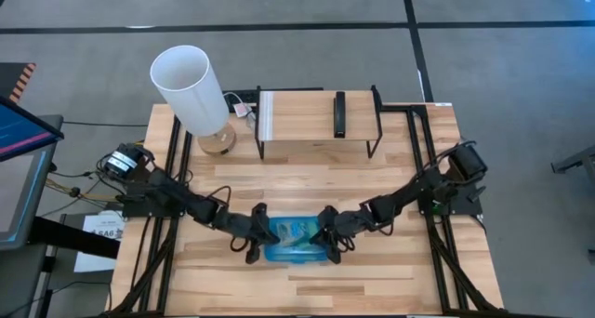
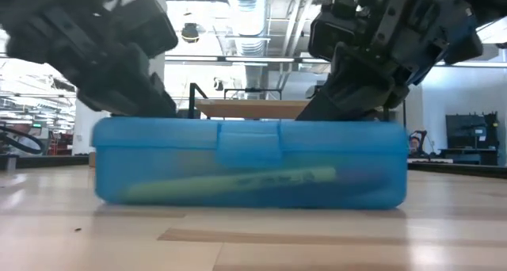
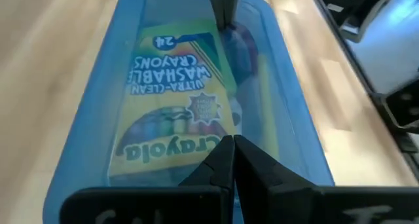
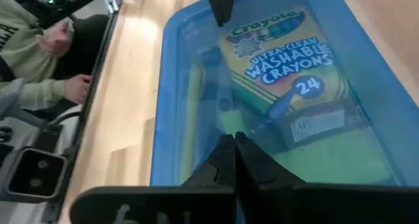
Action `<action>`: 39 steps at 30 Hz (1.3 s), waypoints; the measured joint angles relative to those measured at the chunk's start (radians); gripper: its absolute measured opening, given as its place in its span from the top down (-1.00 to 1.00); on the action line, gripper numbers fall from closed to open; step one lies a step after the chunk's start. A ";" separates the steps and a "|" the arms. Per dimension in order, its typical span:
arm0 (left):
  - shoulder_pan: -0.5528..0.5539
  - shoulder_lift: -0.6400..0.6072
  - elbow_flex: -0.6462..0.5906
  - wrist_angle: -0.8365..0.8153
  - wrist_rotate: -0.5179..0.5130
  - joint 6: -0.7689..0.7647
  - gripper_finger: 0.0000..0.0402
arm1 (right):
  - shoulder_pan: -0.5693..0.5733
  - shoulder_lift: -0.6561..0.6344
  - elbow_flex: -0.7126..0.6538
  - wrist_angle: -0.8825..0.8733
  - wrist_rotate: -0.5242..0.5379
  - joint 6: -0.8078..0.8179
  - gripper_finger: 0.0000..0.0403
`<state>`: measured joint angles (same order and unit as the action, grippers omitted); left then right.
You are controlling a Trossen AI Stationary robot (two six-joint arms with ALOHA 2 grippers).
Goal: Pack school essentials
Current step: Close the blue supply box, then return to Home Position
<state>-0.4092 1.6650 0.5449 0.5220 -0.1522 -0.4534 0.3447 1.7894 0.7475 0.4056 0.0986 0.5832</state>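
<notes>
The translucent blue hinged case (image 1: 296,240) lies shut, flat on the table, with its latch (image 2: 248,142) facing the near edge. Through its lid I see the yellow-green crayon box (image 3: 173,106) (image 4: 281,50), a lime-green sticky-note pad (image 4: 330,160) and a thin green pencil (image 2: 230,181). Scissors and eraser I cannot make out. My left gripper (image 3: 232,140) (image 1: 255,249) is shut over the case's left end. My right gripper (image 4: 232,137) (image 1: 332,247) is shut over its right end. My left gripper rests its shut fingertips on the case's lid near the left end (image 3: 163,165), slanting down from above and from the table's left. The case stays flat on the table. My right gripper rests its shut fingertips on the lid near the right end (image 4: 196,152), slanting down from above and from the table's right.
A tall white lamp (image 1: 191,87) stands at the far left of the table. A black wire rack with a wooden shelf (image 1: 316,123) stands at the far middle, with a black bar (image 1: 340,113) on it. A person (image 4: 39,47) sits beyond the table's edge.
</notes>
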 joint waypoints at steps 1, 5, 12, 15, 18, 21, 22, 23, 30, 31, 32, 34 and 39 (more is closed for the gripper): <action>0.014 0.000 0.000 -0.001 0.007 0.009 1.00 | -0.010 -0.010 -0.001 -0.001 0.000 -0.007 0.95; 0.075 0.001 -0.001 -0.007 0.038 0.049 1.00 | -0.055 -0.056 -0.004 -0.043 0.007 -0.049 0.95; 0.147 -0.070 -0.006 -0.035 0.142 0.087 1.00 | -0.088 -0.151 -0.006 -0.107 0.025 -0.107 0.95; 0.146 -0.154 -0.008 -0.075 0.143 0.124 1.00 | -0.086 -0.204 -0.006 -0.115 0.024 -0.140 0.95; 0.139 -0.262 -0.005 -0.110 0.121 0.157 1.00 | -0.077 -0.257 -0.006 -0.124 0.023 -0.192 0.95; 0.123 -0.371 -0.006 -0.126 0.079 0.213 1.00 | -0.066 -0.326 -0.006 -0.116 0.023 -0.289 0.95; 0.116 -0.411 -0.006 -0.122 0.063 0.236 1.00 | -0.059 -0.352 -0.006 -0.112 0.023 -0.324 0.95; 0.109 -0.448 -0.006 -0.115 0.045 0.259 1.00 | -0.052 -0.377 -0.006 -0.108 0.023 -0.355 0.95; 0.088 -0.603 -0.005 -0.081 -0.110 0.428 1.00 | -0.036 -0.525 -0.004 -0.102 0.038 -0.536 0.95; 0.088 -0.620 -0.005 -0.077 -0.114 0.461 1.00 | -0.040 -0.541 -0.004 -0.105 0.039 -0.552 0.95; 0.092 -0.642 -0.005 -0.070 -0.115 0.496 1.00 | -0.044 -0.559 -0.005 -0.111 0.041 -0.564 0.95; 0.109 -0.686 -0.005 -0.045 -0.100 0.553 1.00 | -0.054 -0.596 -0.014 -0.107 0.042 -0.591 0.95; 0.275 -0.720 -0.003 0.005 0.126 0.531 1.00 | -0.085 -0.714 -0.068 -0.104 0.041 -0.643 0.95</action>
<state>-0.1342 0.9454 0.5420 0.5271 -0.0260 0.0774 0.2595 1.0750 0.6793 0.3017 0.1393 -0.0597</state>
